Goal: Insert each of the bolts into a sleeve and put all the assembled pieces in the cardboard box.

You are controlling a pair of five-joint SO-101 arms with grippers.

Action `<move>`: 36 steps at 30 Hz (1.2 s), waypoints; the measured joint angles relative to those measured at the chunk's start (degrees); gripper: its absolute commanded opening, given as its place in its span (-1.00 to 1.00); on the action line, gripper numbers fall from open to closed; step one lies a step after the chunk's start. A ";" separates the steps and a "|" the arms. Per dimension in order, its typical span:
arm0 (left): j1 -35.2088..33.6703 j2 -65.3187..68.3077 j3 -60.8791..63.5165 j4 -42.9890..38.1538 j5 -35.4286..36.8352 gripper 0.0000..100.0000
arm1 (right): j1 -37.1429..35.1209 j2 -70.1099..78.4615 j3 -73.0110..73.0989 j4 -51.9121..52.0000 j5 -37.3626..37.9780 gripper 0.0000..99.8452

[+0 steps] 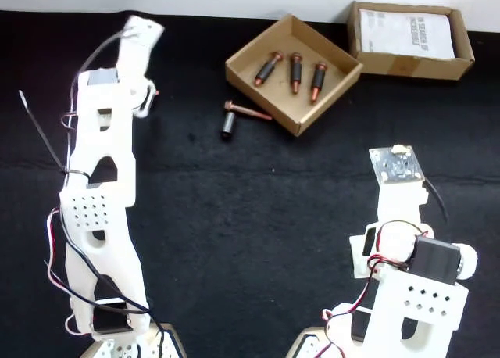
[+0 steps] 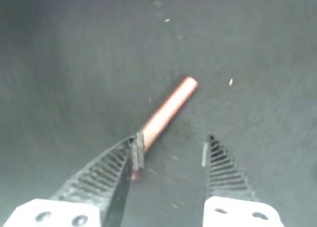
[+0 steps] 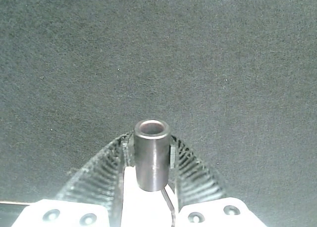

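Nearest you: the right gripper (image 3: 150,141) is clamped on the held sleeve (image 3: 152,160), well apart from the cardboard box (image 1: 262,98), on its near side. The sleeve sits between the pads with its open bore poking out past the tips. My read: it's held that way so a bolt can go straight in. Dark mat (image 3: 223,63) below it.

Next out: the left gripper (image 2: 172,150), pincer wide, nothing in it. Going by the left arm (image 1: 101,178) in the high view, it's off the box's left side. The copper bolt (image 2: 166,110) lies flat and slanted on the mat, head end right at one finger (image 2: 111,177); touching or not, can't tell. It's off-centre in the gap. You'd likely want to shift over before closing, or it gets pinched at the head and swings.

Further: the spare bolt (image 1: 248,111) and spare sleeve (image 1: 228,126) lie flat just beside the box's near-left wall. They meet or nearly meet at one end but aren't joined. Probably the last pair waiting.

In the box: three assembled pieces (image 1: 295,73) side by side, apart from each other. So I'd judge three done, two pairs to go.

Farthest: a second box (image 1: 406,67) holding a paper sheet (image 1: 406,31), just beyond the cardboard box's right corner. Not part of the job, I'd say.
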 measured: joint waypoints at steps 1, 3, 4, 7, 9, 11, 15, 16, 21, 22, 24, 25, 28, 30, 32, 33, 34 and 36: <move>0.00 -0.53 -0.26 1.49 6.07 -0.59 | 0.00 0.00 0.00 0.00 0.00 -0.99; 0.00 -1.76 -0.44 4.57 18.20 -0.59 | 0.00 0.00 0.00 0.00 0.00 -0.99; 0.00 -1.85 -0.62 5.80 23.82 -0.59 | 0.00 0.00 0.00 0.00 0.00 -0.99; 0.70 -1.85 -0.79 7.74 38.33 -0.59 | 0.00 1.41 -0.09 0.53 0.00 -0.99; 1.58 -1.85 -0.79 7.91 45.89 -0.59 | 0.00 2.46 -0.09 0.70 0.00 -0.99; 2.55 -1.85 -0.79 7.91 52.22 -0.59 | 0.00 2.99 -0.09 0.70 0.00 -0.99; 4.04 -1.85 -1.32 6.95 64.18 -0.59 | -0.09 3.08 -0.09 0.70 0.00 -0.99; 4.04 -1.85 -1.41 6.33 67.43 -0.59 | -0.09 3.08 -0.09 0.70 0.00 -0.99; 3.87 -1.85 -1.49 4.66 79.91 -0.59 | -0.09 3.08 -0.09 0.97 0.00 -0.99; 3.60 -1.85 -1.49 4.66 81.41 -0.59 | -0.09 3.16 -0.09 0.97 0.00 -0.99; 2.99 -1.85 -1.49 4.66 84.13 -0.59 | -0.09 3.43 -0.09 0.97 0.00 -0.99; 2.46 -1.85 -1.49 4.66 85.19 -0.59 | -0.09 3.43 -0.09 0.97 0.00 -0.99; 0.97 -1.85 -1.85 4.57 88.53 -0.59 | -0.09 3.43 -0.09 0.97 0.00 -0.99; -0.09 -0.70 -2.02 3.52 90.99 -0.59 | -0.09 3.43 -0.09 0.97 0.00 -0.99; -1.41 1.41 -2.20 2.90 92.75 -0.59 | -0.09 3.43 -0.09 0.97 0.00 -0.99; -2.02 2.20 -2.20 2.55 93.45 -0.59 | -0.09 3.43 -0.09 0.97 0.00 -0.99; -2.46 2.99 -2.20 2.29 93.89 -0.59 | -0.09 3.43 -0.09 0.97 0.00 -0.99; -3.16 3.69 -2.20 2.11 94.42 -0.59 | -0.09 3.43 -0.09 0.97 0.00 -0.99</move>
